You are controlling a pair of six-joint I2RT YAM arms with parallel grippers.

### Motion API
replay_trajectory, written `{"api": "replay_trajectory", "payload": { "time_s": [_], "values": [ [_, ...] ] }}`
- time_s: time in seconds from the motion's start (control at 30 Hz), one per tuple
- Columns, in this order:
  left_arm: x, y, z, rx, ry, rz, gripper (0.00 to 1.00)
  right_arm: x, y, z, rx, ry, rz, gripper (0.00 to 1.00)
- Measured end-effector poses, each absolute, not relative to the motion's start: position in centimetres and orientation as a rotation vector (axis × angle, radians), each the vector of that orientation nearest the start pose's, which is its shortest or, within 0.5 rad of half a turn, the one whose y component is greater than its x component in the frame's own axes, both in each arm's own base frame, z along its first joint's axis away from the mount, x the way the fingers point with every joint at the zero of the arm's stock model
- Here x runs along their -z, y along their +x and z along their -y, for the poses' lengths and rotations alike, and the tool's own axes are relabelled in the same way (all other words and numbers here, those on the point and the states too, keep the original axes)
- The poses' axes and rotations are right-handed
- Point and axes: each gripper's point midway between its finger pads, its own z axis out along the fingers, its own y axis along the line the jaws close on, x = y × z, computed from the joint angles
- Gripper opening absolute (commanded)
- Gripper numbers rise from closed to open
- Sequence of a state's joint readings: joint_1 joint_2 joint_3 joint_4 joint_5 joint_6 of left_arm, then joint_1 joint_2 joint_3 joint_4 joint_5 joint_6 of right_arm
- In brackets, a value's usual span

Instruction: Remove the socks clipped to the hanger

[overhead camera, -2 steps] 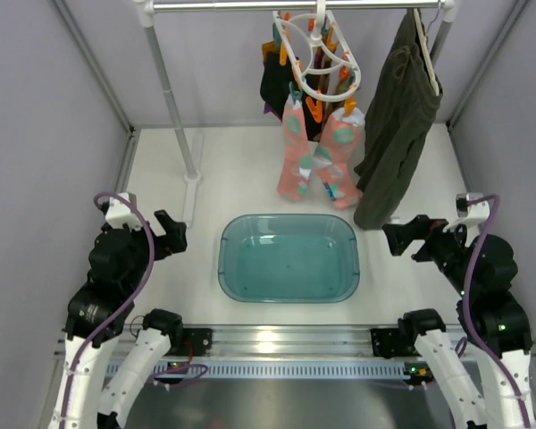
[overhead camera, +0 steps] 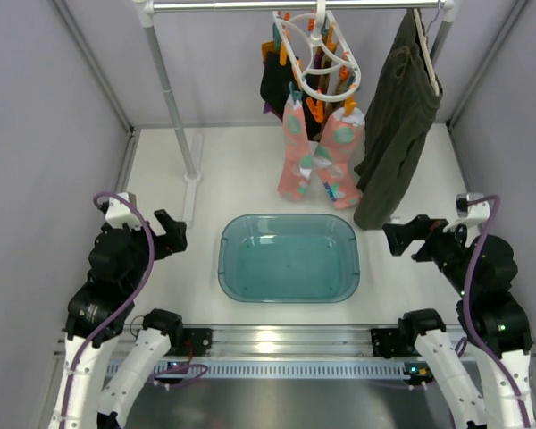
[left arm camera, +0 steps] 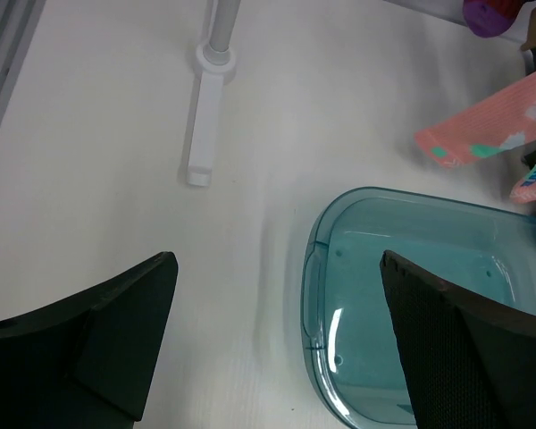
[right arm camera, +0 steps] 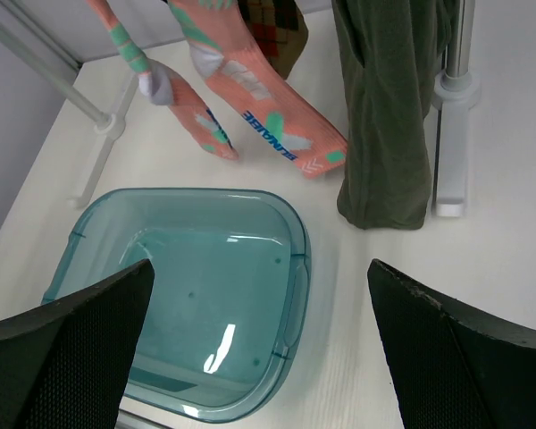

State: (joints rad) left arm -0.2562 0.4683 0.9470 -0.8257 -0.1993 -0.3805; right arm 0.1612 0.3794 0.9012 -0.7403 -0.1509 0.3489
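Tabletop (overhead camera: 241, 170) — socks (overhead camera: 317, 163) hang well beyond right pincer (overhead camera: 396, 239).

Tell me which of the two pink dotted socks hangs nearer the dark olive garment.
The pink sock on the right of the top view; it hangs right beside the olive garment, while the other pink sock hangs farther left.

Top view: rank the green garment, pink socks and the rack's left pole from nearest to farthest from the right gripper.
1. Green garment, hanging just beyond the right gripper.
2. Pink socks, back center.
3. Left pole, far back left.
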Motion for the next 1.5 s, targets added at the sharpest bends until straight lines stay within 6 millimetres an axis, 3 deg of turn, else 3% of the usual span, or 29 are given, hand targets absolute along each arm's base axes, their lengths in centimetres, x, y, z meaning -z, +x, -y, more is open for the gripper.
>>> {"api": "replay_trajectory", "payload": {
  "time_s": [0.3, 0.57, 0.7, 0.9, 1.0, 1.17, 1.27, 1.37, 1.5],
  "values": [
    [-27.9, 19.5, 3.1, 0.25, -0.266, -1.893, 0.99, -29.1, 18.1, -8.5, -0.597, 0.026, -1.751, 0.99],
    [-27.7, 19.6, 3.2, 0.25, -0.268, -1.897, 0.99, -30.0, 19.9, -13.8, -0.903, -0.155, -1.674, 0.99],
    [-27.5, 19.6, 3.2, 0.253, -0.268, -1.9, 0.99, -29.1, 23.2, -16.5, -0.983, -0.224, -1.719, 0.97],
    [-27.4, 19.7, 3.9, 0.281, -0.241, -1.918, 0.99, -24.3, 27.4, -22.1, -0.86, -0.392, -1.809, 0.91],
    [-27.3, 19.7, 4.3, 0.298, -0.227, -1.927, 0.99, -22.8, 29.8, -23.2, -0.767, -0.426, -1.8, 0.86],
    [-27.3, 19.6, 4.8, 0.329, -0.204, -1.932, 0.99, -21.5, 35.6, -24.4, -0.622, -0.407, -1.751, 0.83],
    [-27.4, 19.7, 5.3, 0.356, -0.188, -1.936, 0.99, -20.8, 37.6, -25.5, -0.586, -0.413, -1.715, 0.82],
    [-28.0, 20.1, 6.1, 0.397, -0.172, -1.933, 0.99, -21.0, 38.6, -27.3, -0.558, -0.433, -1.653, 0.72],
    [-29.5, 20.9, 7.3, 0.465, -0.159, -1.916, 0.99, -22.2, 39.1, -29.6, -0.544, -0.437, -1.566, 0.4]
  ]
}}
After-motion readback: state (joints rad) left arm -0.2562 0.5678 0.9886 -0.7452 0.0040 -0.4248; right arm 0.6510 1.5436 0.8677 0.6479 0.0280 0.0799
